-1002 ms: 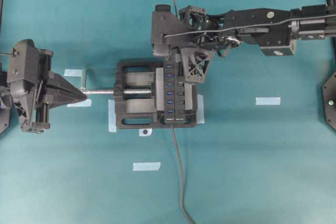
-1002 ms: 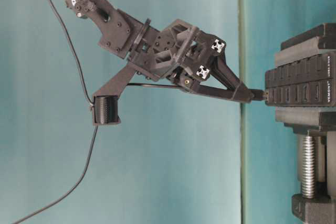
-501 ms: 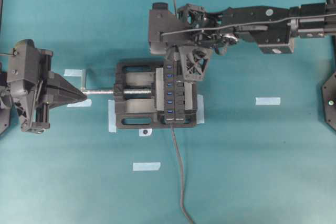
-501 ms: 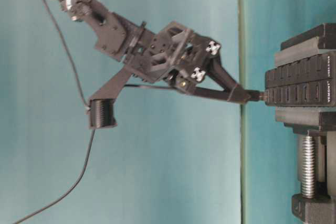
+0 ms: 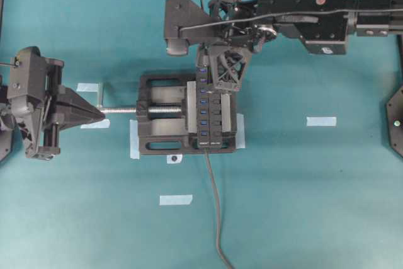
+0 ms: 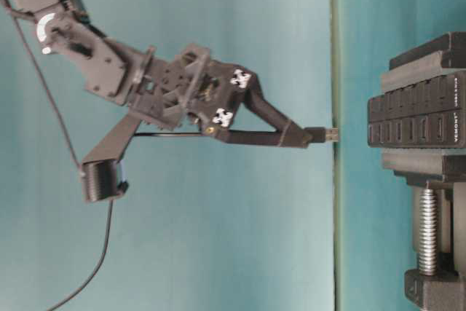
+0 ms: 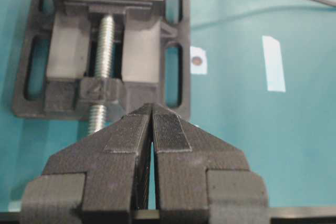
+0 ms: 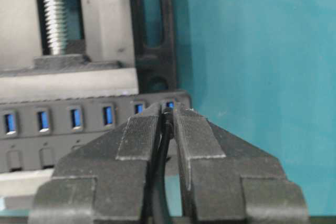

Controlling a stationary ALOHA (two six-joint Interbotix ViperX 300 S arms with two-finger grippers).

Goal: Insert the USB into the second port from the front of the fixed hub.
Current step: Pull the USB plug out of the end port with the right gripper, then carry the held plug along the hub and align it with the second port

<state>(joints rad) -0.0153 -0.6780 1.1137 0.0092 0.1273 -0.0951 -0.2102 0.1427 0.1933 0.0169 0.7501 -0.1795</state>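
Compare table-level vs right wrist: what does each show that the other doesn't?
Table-level only: the USB plug sticking out of the right gripper, with a clear gap between its metal tip and the fixed hub.

Right wrist only: the hub's row of blue ports, the gripper's pads clamped on the thin dark cable, and the vise jaw and screw behind the hub. The plug tip itself is hidden.

Both: the right gripper shut on the USB, pointed at the hub.

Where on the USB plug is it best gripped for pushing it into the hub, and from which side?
Grip the dark moulded body of the USB plug, behind the bare metal tip, coming from the cable end. The right claw holds it this way: tip clear and pointing at the fixed hub, cable trailing back between the fingers.
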